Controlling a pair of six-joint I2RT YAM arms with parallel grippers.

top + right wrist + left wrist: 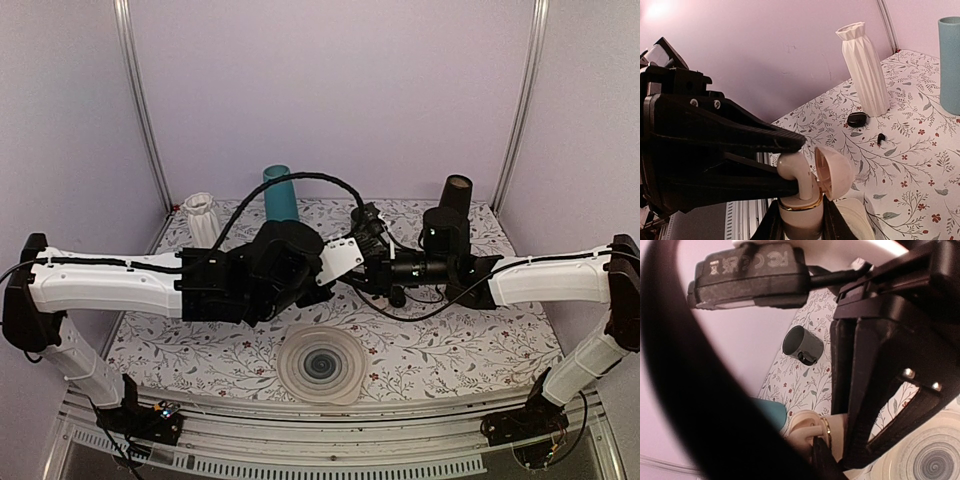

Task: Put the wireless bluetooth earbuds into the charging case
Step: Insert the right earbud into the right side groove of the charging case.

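In the right wrist view my right gripper point(801, 224) is shut on the white charging case point(799, 212), which has a gold rim and stands upright. Its hinged lid point(837, 172) is open to the right. My left gripper point(796, 166) comes in from the left, shut on a white earbud point(794, 169) whose stem points down into a socket of the case. The case point(837, 432) and earbud point(809, 434) also show in the left wrist view. In the top view both grippers point(360, 262) meet above the table's middle and hide the case.
A white ribbed vase point(865, 70) stands at the back left with a black oval case point(857, 119) and a small black earbud point(881, 137) near it. A teal cup point(281, 193), a black cup point(457, 190) and a swirl-patterned plate point(320, 365) are on the floral cloth.
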